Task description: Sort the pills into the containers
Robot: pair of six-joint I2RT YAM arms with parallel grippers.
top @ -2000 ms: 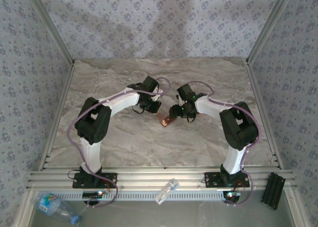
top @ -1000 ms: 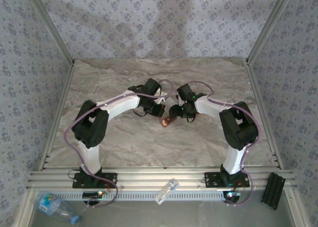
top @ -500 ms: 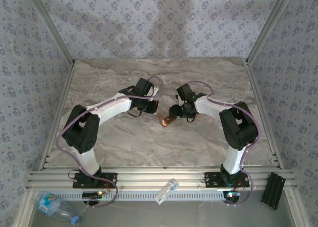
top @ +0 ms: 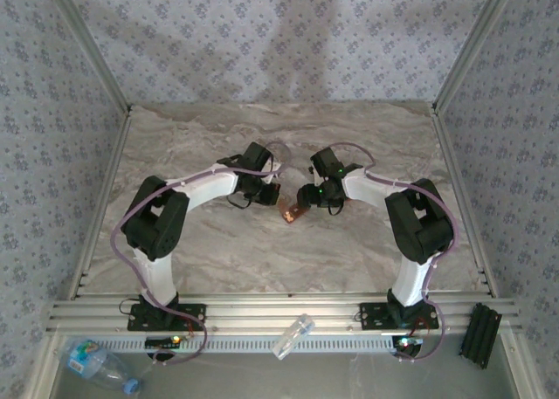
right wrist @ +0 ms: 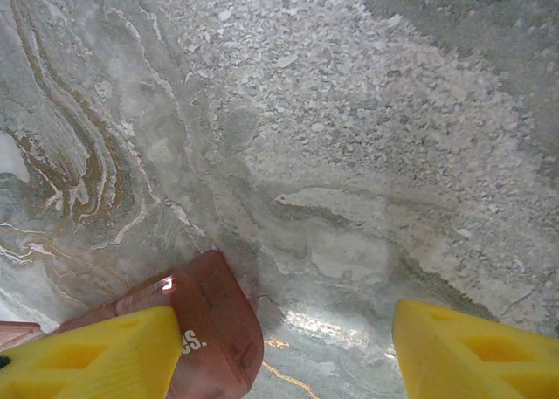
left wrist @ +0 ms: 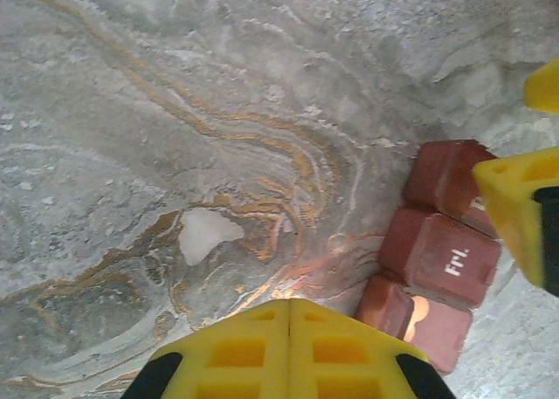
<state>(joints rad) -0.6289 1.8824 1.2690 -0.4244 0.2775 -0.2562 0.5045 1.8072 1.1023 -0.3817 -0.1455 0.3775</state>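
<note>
1. We see the pill box (top: 293, 212) lying on the marble table (top: 262, 251), in the middle, between the two grippers.
2. In the left wrist view the pill box (left wrist: 437, 251) is a reddish-brown strip of squarish cells. Three cells show, and one is marked "Fri."
3. The left gripper (top: 269, 192) sits just left of the box. Its yellow jaws are pressed together with nothing between them (left wrist: 290, 312).
4. The box lies to the right of those closed tips, near but apart from them.
5. The right gripper (top: 306, 200) is at the box's right side, with its jaws standing well apart (right wrist: 284, 316).
6. One of its fingers (right wrist: 87, 355) lies over the rounded end of the box (right wrist: 214, 316), while the other is off over bare marble, so the box is not clamped. We cannot tell whether that finger actually touches it.
7. A pale patch (left wrist: 205, 233) shows on the marble left of the box (a pill or a mark in the stone, we cannot tell which).
8. A water bottle (top: 96, 360) lies off the table at the near left corner.
</note>
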